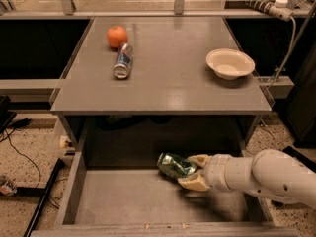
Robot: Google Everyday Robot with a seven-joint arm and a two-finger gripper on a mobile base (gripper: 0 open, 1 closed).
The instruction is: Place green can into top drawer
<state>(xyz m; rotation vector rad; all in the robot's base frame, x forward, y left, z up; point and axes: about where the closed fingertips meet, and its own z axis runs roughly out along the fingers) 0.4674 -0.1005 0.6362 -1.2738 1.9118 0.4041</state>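
The green can point(174, 165) is shiny and crinkled, lying tilted inside the open top drawer point(123, 201), just above its flat grey bottom near the back middle. My gripper point(190, 171) reaches in from the right on a white arm and is opening around the green can, with pale fingers point(195, 183) above and below its right end.
On the grey table point(163, 83) above lie an orange point(117, 36), a silver-and-blue can point(123, 61) on its side, and a white bowl point(230, 63) at the right. A power strip point(256, 4) and cable hang at the far right. Cables lie on the floor at the left.
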